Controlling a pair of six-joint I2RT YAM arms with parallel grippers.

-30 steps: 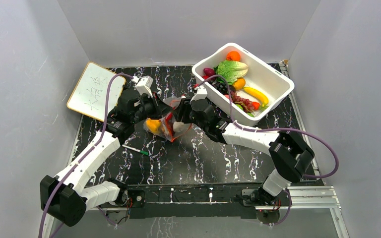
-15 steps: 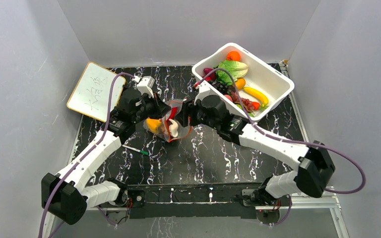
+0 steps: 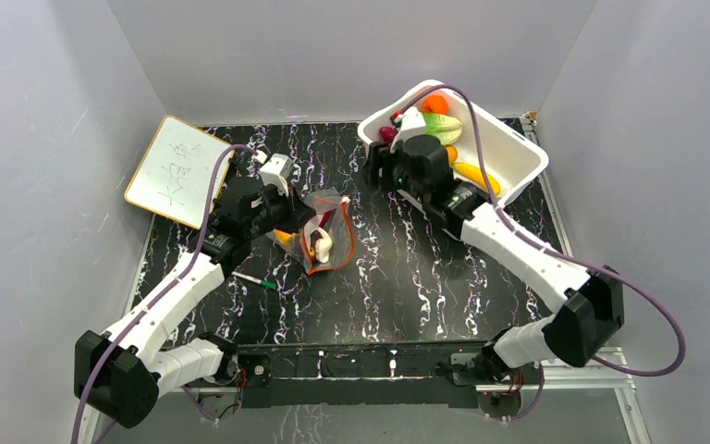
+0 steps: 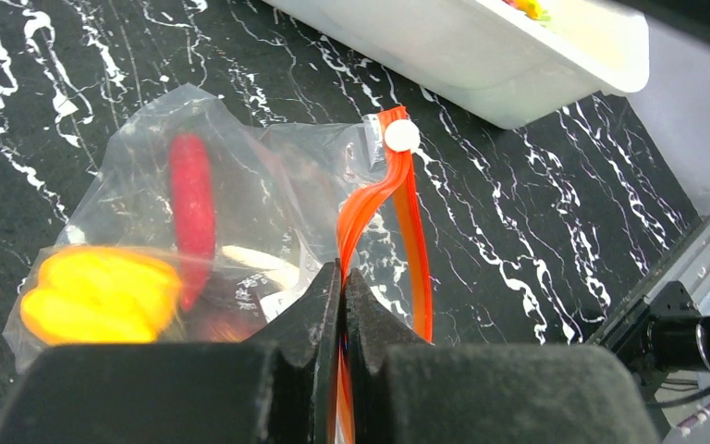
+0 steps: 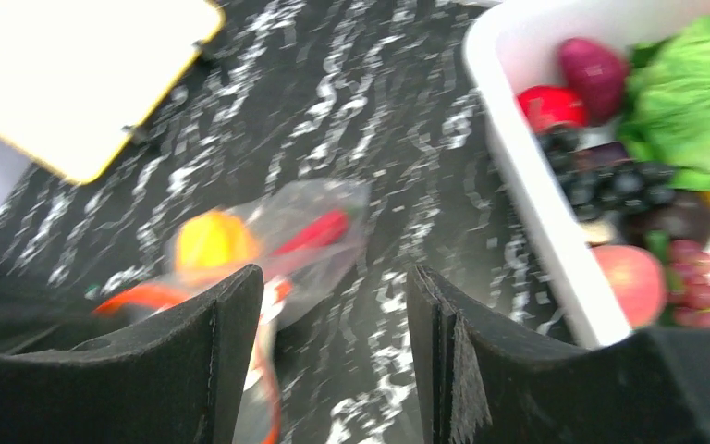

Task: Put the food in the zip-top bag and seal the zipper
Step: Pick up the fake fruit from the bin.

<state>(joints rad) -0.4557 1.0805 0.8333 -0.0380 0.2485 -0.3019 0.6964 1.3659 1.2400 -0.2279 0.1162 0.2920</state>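
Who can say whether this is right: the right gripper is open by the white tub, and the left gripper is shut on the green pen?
Wrong in one point. The left gripper is shut on the red-orange zipper, not the pen, as the left wrist view shows. The right gripper is open by the white tub.

Top view looks down from behind; both close wrist views share the bag (image 4: 139,120).
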